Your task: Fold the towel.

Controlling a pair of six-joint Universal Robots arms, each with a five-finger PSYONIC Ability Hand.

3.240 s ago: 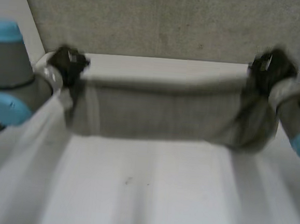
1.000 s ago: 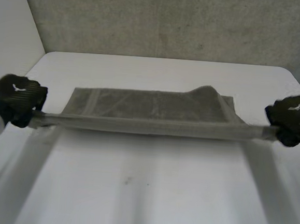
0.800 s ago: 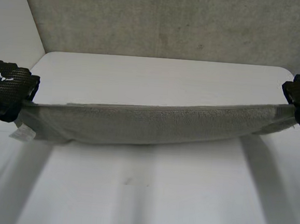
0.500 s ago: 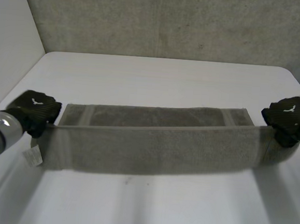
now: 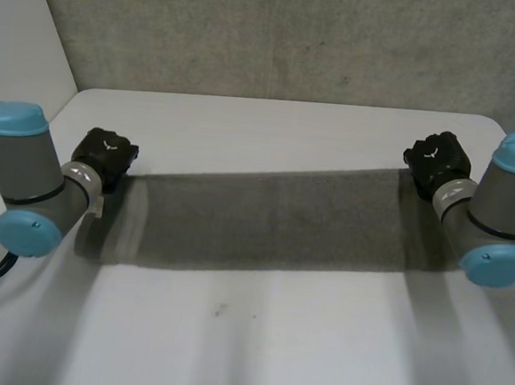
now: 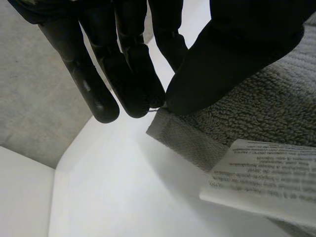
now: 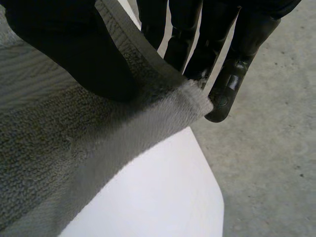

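A grey towel (image 5: pixel 264 218) stretches in a long band across the white table (image 5: pixel 254 344) between my two hands. My left hand (image 5: pixel 104 154) is at its left end, where thumb and fingers (image 6: pixel 133 84) pinch a corner of the towel (image 6: pixel 182 138) beside its white care label (image 6: pixel 261 177). At the right end my right hand (image 5: pixel 437 160) has its thumb and fingers (image 7: pixel 222 94) pinched on the towel's corner (image 7: pixel 187 106). The towel (image 7: pixel 59 168) sags away below that palm.
A grey wall (image 5: pixel 278 38) rises behind the table's far edge. The grey floor (image 7: pixel 276 163) shows past the table's right corner (image 7: pixel 207 207). Bare white tabletop lies in front of the towel.
Both hands have lowered the towel's held edge toward the tabletop. The arms have swung in, and the hands sit closer together than half a second ago.
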